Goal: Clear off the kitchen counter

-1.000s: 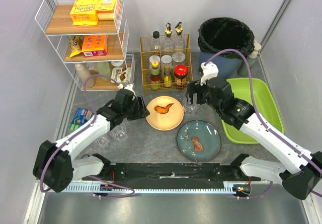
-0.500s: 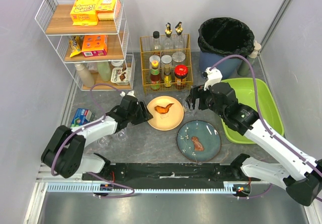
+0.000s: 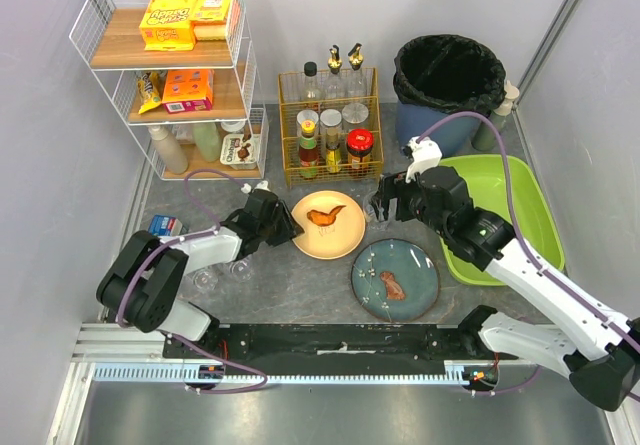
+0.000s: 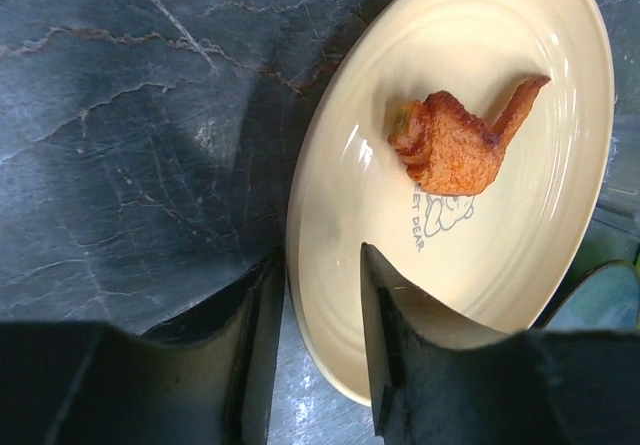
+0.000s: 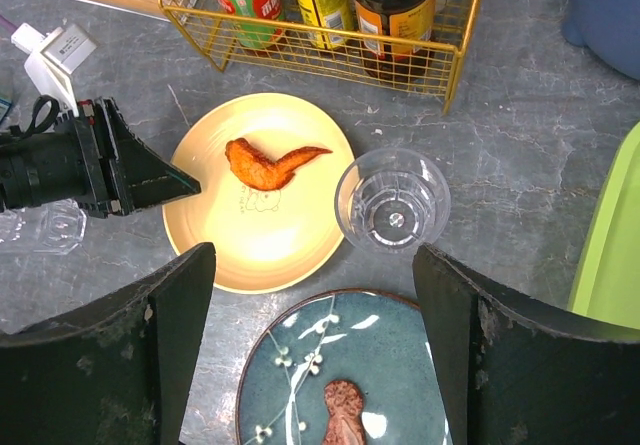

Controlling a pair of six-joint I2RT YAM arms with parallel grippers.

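Observation:
On the dark stone kitchen counter (image 3: 290, 290) lies a yellow plate (image 3: 335, 237) with a chicken wing (image 3: 325, 214) on it. My left gripper (image 3: 290, 231) is at the plate's left rim. In the left wrist view its jaws (image 4: 322, 260) stand narrow but open, one finger over the plate (image 4: 350, 195) and one outside the rim, with counter showing between. My right gripper (image 5: 312, 255) hangs wide open above, between the yellow plate, a clear glass (image 5: 392, 201) and a blue plate (image 5: 300, 365), holding nothing.
The blue plate (image 3: 412, 265) carries a brown piece of food (image 3: 391, 285). A lime-green tray (image 3: 505, 195) and black bin (image 3: 450, 75) are at the right. A yellow wire basket of bottles (image 3: 330, 125) and a white rack (image 3: 170, 75) stand behind. Two glasses (image 3: 225, 270) sit under the left arm.
My left gripper has dropped lower onto the yellow plate's left rim and its jaws have narrowed. The right gripper has shifted a little back toward me, still wide open.

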